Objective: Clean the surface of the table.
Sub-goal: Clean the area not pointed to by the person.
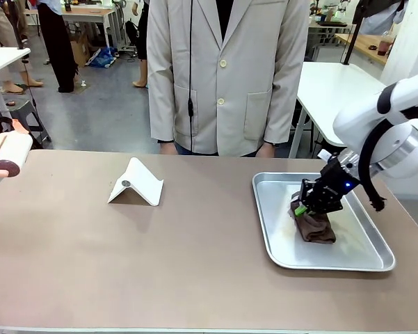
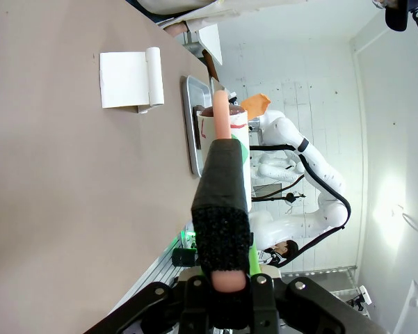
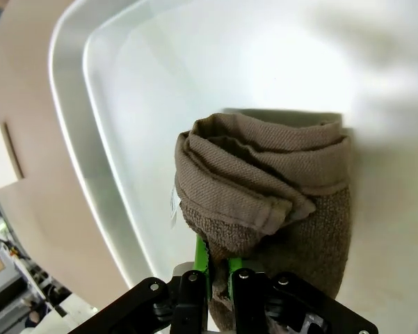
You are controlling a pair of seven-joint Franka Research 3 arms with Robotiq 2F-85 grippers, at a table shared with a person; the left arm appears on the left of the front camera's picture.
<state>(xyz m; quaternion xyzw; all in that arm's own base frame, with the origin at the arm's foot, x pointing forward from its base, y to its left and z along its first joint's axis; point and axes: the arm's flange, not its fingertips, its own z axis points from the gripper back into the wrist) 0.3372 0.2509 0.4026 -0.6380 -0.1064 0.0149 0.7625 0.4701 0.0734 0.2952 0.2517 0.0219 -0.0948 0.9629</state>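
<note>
- Table [image 1: 195, 257]: a wide, matte taupe-brown top with a pale edge, spanning the foreground. A person [image 1: 226, 69] in a pale grey jacket stands at its far side.
- On the top: a white folded stand [image 1: 135, 182] sits left of centre, and a silver tray [image 1: 261, 209] sits at the right.
- Right gripper [image 1: 304, 207]: jaws closed on a brown cloth [image 1: 316, 228] that lies bunched in the tray.
- Left gripper [image 2: 222, 306]: jaws clamped on the black-sleeved handle of a roller [image 2: 222, 181], at the table's left end.
- Room: grey floor, with a white-topped table [image 1: 337, 87] behind on the right and people farther off.
</note>
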